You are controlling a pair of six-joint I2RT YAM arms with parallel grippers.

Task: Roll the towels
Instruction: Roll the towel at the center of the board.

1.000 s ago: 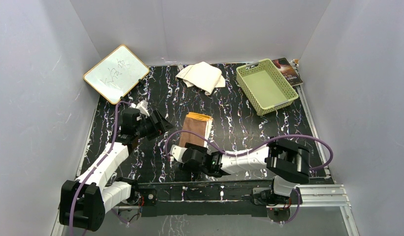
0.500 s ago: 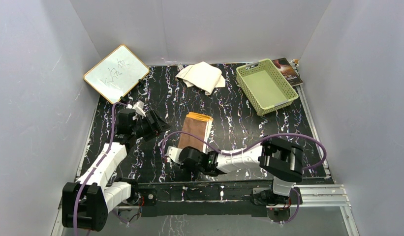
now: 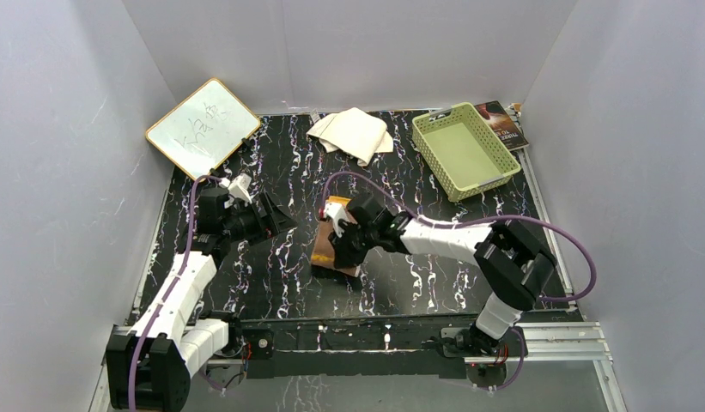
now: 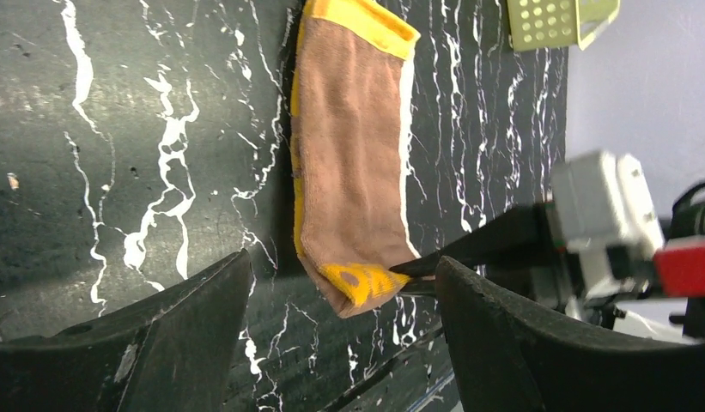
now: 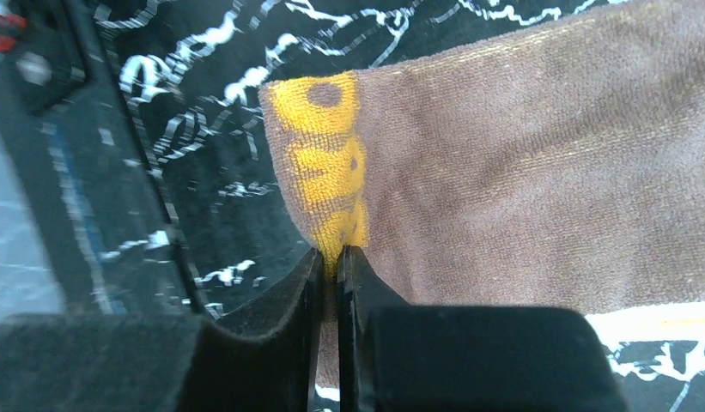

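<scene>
Centre frame, the right pincer point(image 5: 336, 257) clamps the turned-up end of the brown-backed towel point(image 4: 349, 146) on the bench point(image 3: 417, 257), while the left pincer point(image 4: 342, 262) gapes wide. A tight roll likely needs that edge carried over squarely.

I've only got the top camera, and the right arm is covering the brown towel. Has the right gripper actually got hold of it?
Observer: Yes. The right wrist camera shows the right gripper shut on the edge of the towel, at its yellow patch.
Operator: Is the rest lying flat?
Observer: On the left wrist camera it lies flat, brown side up. The gripped end curls over, showing yellow.
Operator: And the left gripper?
Observer: Its own camera shows it open and empty, clear of the towel.
</scene>
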